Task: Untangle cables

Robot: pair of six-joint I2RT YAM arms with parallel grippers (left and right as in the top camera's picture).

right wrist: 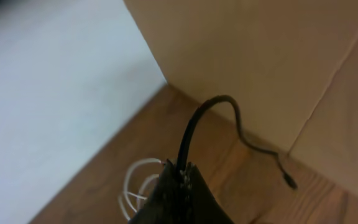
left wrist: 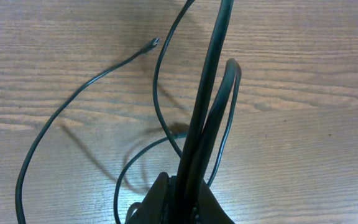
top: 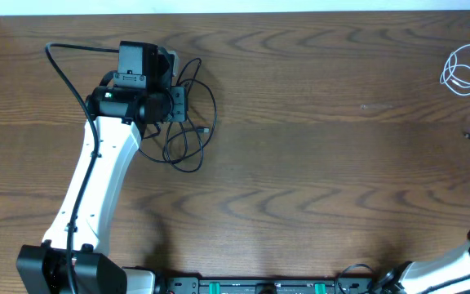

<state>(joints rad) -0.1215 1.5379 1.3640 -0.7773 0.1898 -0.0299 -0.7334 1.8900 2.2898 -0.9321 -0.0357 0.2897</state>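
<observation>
A: Since the left gripper sits closed low in its wrist view, what has it got?

B: Jaws clamped on the thin black rubbery cable. Two strands run up out of the pinch. My read: it is held lifted so the slack drops away and the crossings show.

A: And beyond the grip?

B: Loose loops lie on the brown wood-grain table. One free run ends in a small plug, flat on the wood and clear of the fingers. From overhead the loops spread just beside the gripper, on the table's left half.

A: Right side?

B: The right gripper is closed too, nipping a thin black cord close to its end. The cord arches up and over, and its small plug tip hangs in the air above the table. I cannot tell if it is the same cable as the left one.

A: White one?

B: The short white cable is coiled by itself at the far right corner, well apart from the black loops and touched by nothing. It looks already parted. Judged remaining work: opening the black coils.
</observation>
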